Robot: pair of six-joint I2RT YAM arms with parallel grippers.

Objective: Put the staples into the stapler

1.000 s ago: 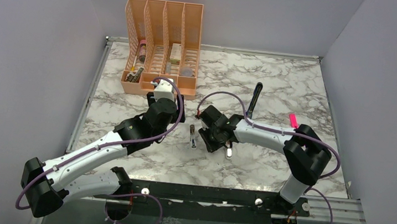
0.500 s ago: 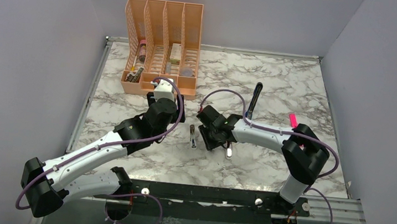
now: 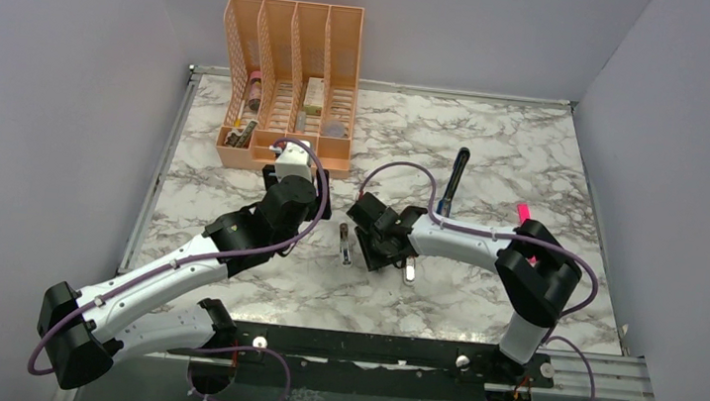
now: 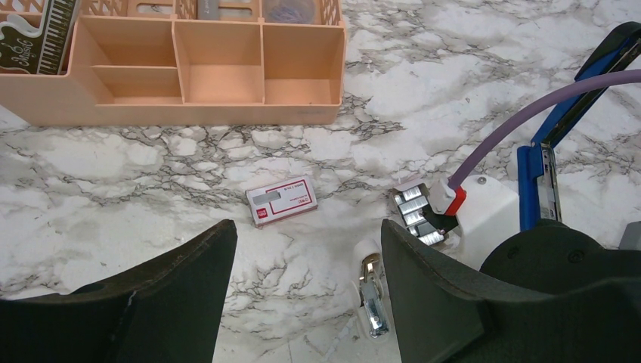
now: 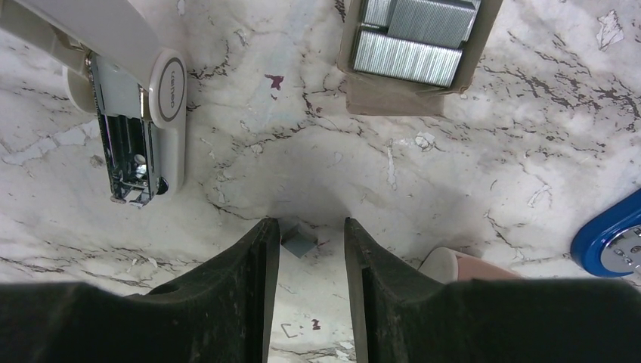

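Under the narrowly open right gripper a loose staple strip lies on the bench; a bad pinch may scatter it. Nearby is the stapler; the left gripper is wide open, empty.

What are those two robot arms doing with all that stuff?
They're meant to put staples into the blue stapler, which lies opened up. The right fingers stand slightly apart around a small grey strip of staples on the table. The left fingers hang wide open near the red staples box, holding nothing.
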